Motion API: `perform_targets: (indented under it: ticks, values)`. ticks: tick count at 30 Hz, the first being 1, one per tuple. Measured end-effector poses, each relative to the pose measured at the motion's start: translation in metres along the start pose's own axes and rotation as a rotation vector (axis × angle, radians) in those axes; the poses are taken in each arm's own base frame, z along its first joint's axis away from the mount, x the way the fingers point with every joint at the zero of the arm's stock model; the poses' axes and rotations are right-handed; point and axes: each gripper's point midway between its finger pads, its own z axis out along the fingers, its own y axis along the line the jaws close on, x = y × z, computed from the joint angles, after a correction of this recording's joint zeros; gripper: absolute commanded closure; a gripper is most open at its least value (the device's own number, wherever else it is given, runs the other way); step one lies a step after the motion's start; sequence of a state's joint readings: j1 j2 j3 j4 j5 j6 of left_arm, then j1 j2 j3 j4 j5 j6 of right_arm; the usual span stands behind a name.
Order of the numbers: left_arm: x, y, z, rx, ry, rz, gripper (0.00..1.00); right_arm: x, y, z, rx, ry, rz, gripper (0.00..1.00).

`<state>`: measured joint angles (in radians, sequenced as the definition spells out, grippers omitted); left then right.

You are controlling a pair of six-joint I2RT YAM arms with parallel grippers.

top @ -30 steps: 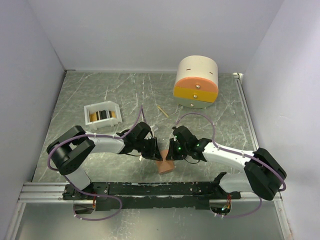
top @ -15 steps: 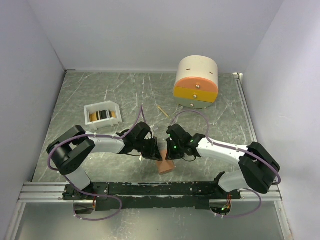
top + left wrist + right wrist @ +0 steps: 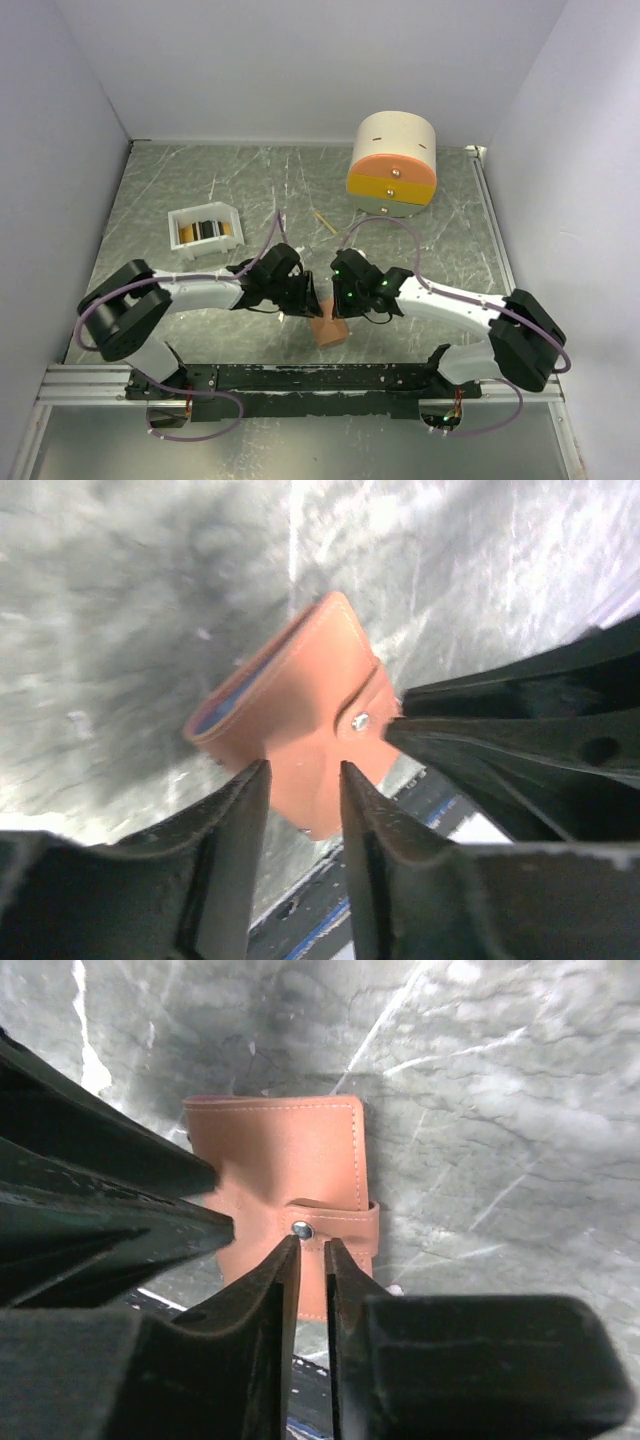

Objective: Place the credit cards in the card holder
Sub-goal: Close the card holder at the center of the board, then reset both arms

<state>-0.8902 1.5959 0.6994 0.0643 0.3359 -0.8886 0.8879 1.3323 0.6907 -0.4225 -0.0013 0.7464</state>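
The salmon-pink card holder [image 3: 331, 331] lies folded on the table near the front edge, its snap strap [image 3: 335, 1228] fastened. It shows in both wrist views [image 3: 300, 715] [image 3: 280, 1155]. My left gripper [image 3: 311, 300] hovers over its left side, open, nothing between the fingers [image 3: 305, 770]. My right gripper [image 3: 343, 301] hangs over the snap, its jaws parted by a narrow slit with nothing in it [image 3: 312, 1245]. The two grippers' fingers nearly meet above the holder. The credit cards [image 3: 208, 230], dark and gold, stand in the white tray [image 3: 180, 222] at the left.
A round cream, orange and yellow drawer box [image 3: 392, 165] stands at the back right. A thin wooden stick [image 3: 323, 221] lies between it and the tray. The black rail [image 3: 300, 378] of the arm bases runs just in front of the holder.
The left gripper's jaws have widened and its arm has shifted a little left. The right gripper has turned a little over the holder's snap. The holder has not moved.
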Motion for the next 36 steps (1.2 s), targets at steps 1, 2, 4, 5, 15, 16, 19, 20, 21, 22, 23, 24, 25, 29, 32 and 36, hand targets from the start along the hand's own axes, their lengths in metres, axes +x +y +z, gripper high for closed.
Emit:
perform_targets:
  ticks: [1,2,4,5,15,16,19,20,21,22,23,24,25,29,32,36]
  values:
    - [-0.003,0.001,-0.004,-0.020,-0.016,0.004,0.47,-0.003,0.000,-0.004,0.002,-0.015,0.000,0.75]
    - [-0.010,0.001,-0.011,-0.051,-0.049,0.012,0.41,-0.009,0.001,-0.010,0.003,-0.043,0.002,0.71]
    - [-0.025,-0.006,-0.029,-0.083,-0.118,0.034,0.27,-0.026,0.006,-0.026,-0.011,-0.120,0.006,0.63]
    - [-0.036,-0.012,-0.040,-0.094,-0.162,0.047,0.21,-0.035,0.009,-0.036,-0.021,-0.164,0.010,0.58]
    - [-0.106,-0.093,-0.192,-0.027,-0.604,0.180,0.00,-0.102,0.020,-0.147,-0.103,-0.559,0.085,0.00]
    - [-0.107,-0.098,-0.207,-0.017,-0.636,0.190,0.00,-0.107,0.018,-0.159,-0.108,-0.598,0.096,0.00]
    - [-0.106,-0.107,-0.244,0.021,-0.715,0.214,0.00,-0.114,0.012,-0.188,-0.118,-0.691,0.128,0.00]
    - [-0.104,-0.109,-0.255,0.035,-0.739,0.221,0.00,-0.116,0.009,-0.196,-0.121,-0.719,0.139,0.00]
    - [-0.102,-0.111,-0.265,0.052,-0.759,0.227,0.00,-0.117,0.006,-0.203,-0.123,-0.741,0.150,0.00]
    - [-0.099,-0.113,-0.276,0.070,-0.782,0.234,0.00,-0.116,0.003,-0.208,-0.123,-0.757,0.161,0.00]
    - [-0.098,-0.114,-0.282,0.082,-0.798,0.237,0.00,-0.116,0.000,-0.213,-0.122,-0.772,0.171,0.00]
    - [-0.096,-0.114,-0.288,0.093,-0.813,0.239,0.00,-0.116,-0.001,-0.215,-0.124,-0.778,0.177,0.00]
    - [-0.093,-0.112,-0.293,0.103,-0.827,0.239,0.00,-0.115,-0.002,-0.217,-0.126,-0.786,0.188,0.00]
    - [-0.083,-0.098,-0.291,0.102,-0.836,0.231,0.00,-0.110,-0.008,-0.212,-0.118,-0.780,0.217,0.00]
    - [-0.077,-0.079,-0.270,0.062,-0.795,0.216,0.00,-0.103,-0.013,-0.196,-0.093,-0.743,0.230,0.00]
    - [-0.072,-0.065,-0.252,0.024,-0.752,0.198,0.00,-0.095,-0.018,-0.180,-0.061,-0.696,0.237,0.00]
